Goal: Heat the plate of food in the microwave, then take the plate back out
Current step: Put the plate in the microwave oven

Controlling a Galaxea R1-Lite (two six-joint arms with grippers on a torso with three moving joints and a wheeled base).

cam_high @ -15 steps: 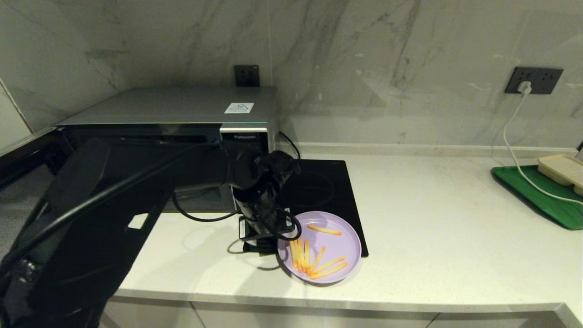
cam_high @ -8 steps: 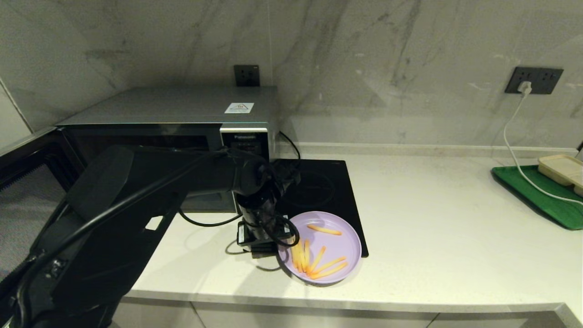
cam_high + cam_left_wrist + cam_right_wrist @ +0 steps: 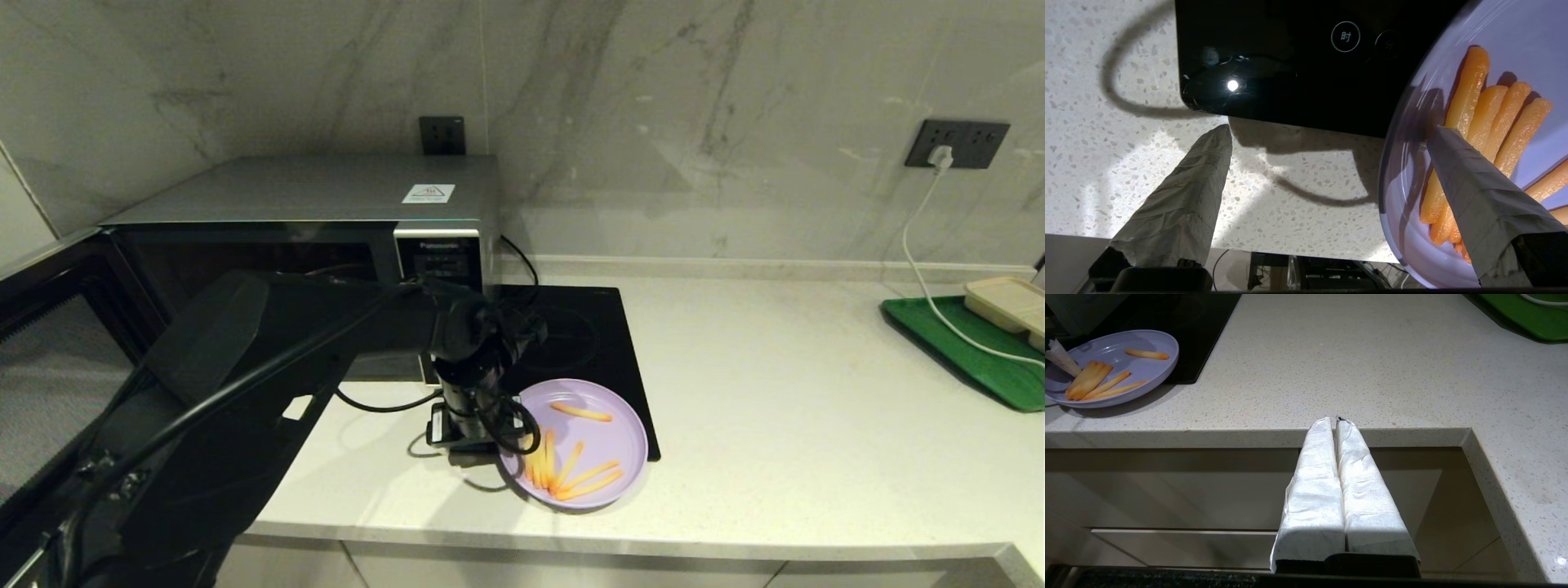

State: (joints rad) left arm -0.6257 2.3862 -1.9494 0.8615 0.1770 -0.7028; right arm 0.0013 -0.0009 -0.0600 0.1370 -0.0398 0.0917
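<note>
The lilac plate of food [image 3: 604, 441], with several orange fries [image 3: 571, 474], rests on the counter, its far edge over the black cooktop [image 3: 571, 343]. My left gripper [image 3: 488, 441] points down at the plate's left rim. In the left wrist view this gripper [image 3: 1327, 130] is wide open: one finger [image 3: 1184, 204] hangs over bare counter and the other [image 3: 1478, 196] over the fries [image 3: 1470, 98] inside the plate [image 3: 1412, 245]. The rim lies between them, ungripped. The silver microwave [image 3: 326, 196] stands behind with its door [image 3: 49, 367] swung open to the left. My right gripper [image 3: 1333, 421] is shut and empty, just out past the counter's front edge.
A green tray [image 3: 971, 351] with a beige container [image 3: 1004, 302] sits at the far right, and a white cable [image 3: 922, 261] runs to it from a wall socket [image 3: 955, 143]. Bare counter [image 3: 800, 408] stretches between the plate and the tray. The counter's front edge [image 3: 1208, 437] is close to the plate.
My left arm has swung to the right and the wrist has sunk a little beside the plate's left rim. The plate and fries have not moved.
</note>
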